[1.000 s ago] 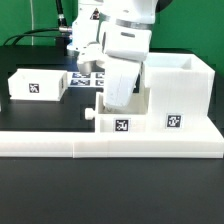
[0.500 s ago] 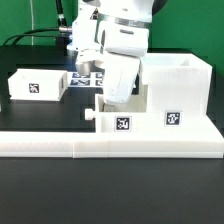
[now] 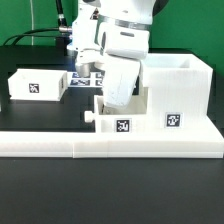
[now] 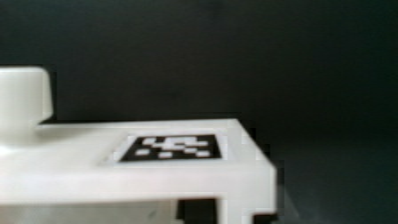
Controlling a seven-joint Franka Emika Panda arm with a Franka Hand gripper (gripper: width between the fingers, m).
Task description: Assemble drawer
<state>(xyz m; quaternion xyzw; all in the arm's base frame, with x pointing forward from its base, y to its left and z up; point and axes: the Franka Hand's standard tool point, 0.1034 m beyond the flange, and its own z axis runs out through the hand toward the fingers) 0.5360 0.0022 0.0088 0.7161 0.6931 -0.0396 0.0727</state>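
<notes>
The small white plastic open-topped drawer (image 3: 122, 122), with its tag and knob, stands near the middle of the black tabletop (image 3: 50, 118), just beside the tall white cube-shaped housing (image 3: 180, 88) on the exterior view's right. The hand (image 3: 117, 97) hangs over it. I cannot tell whether its fingers are wide, narrow or gripping. A skewed grasp could jam the drawer against the housing's opening. I count one housing, one knobbed drawer and one other low white tagged box (image 3: 40, 85), far left.

Arm (image 3: 125, 42) over drawer (image 3: 112, 122), housing (image 3: 182, 92) just beside
</notes>
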